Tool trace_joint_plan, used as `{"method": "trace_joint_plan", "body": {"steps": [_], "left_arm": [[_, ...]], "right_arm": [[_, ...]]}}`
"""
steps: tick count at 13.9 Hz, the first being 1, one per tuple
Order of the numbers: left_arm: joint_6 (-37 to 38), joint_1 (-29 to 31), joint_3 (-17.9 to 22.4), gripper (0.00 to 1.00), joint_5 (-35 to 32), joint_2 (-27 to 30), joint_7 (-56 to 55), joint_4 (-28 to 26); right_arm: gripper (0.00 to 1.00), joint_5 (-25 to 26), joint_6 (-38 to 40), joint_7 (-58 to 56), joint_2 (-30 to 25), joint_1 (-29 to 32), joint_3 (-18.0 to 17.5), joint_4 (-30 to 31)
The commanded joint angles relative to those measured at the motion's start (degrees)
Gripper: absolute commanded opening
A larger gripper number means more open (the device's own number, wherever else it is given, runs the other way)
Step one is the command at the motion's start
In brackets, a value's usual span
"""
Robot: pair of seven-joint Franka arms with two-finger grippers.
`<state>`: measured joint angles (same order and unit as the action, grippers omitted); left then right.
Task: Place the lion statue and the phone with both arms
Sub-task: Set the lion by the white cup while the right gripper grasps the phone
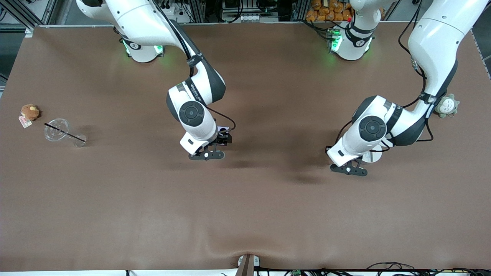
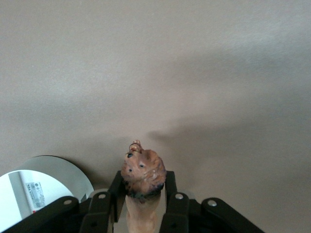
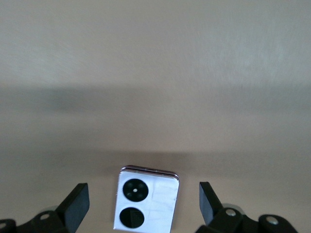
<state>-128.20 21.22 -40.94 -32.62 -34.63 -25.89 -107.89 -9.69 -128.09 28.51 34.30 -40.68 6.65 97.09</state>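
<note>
The lion statue (image 2: 143,170), reddish-brown with a darker collar, stands between the fingers of my left gripper (image 2: 142,183). The fingers are closed against its sides, low over the brown table. In the front view the statue and those fingers are hidden under the left wrist. The phone (image 3: 146,206), pale lavender with two black circles, lies flat on the table between the wide-open fingers (image 3: 77,200) of my right gripper (image 3: 144,196). Neither finger touches it. In the front view a sliver of the phone (image 1: 222,128) shows beside the right gripper (image 1: 224,138), near the table's middle.
A white disc with a label (image 2: 43,189) lies right beside the left gripper and also shows in the front view (image 1: 373,156). A round brown plush (image 1: 30,112) and a tipped clear cup (image 1: 61,132) lie at the right arm's end. A grey-green plush (image 1: 447,106) lies at the left arm's end.
</note>
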Motion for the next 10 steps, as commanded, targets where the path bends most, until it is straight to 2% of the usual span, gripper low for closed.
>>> {"method": "trace_joint_plan", "body": {"steps": [1,5,10], "left_arm": [[-1.88,2.07,-0.81,0.00,-1.30,1.50,-0.04,-2.77],[-6.00,3.83,-0.81,0.00,-1.30,1.67,-0.74,-6.36],[-8.12,4.80,-0.81,0.00,-1.30,1.41,-1.00,-7.95]], "right_arm": [[1.00,0.20,-2.25,2.61,-2.39,-1.76,0.82,4.78],[1.00,0.55,-2.86,3.57,-2.74,-2.47,0.90,7.05],[1.00,0.38,-16.21,5.95,-2.39,-3.17,0.73,13.91]]}}
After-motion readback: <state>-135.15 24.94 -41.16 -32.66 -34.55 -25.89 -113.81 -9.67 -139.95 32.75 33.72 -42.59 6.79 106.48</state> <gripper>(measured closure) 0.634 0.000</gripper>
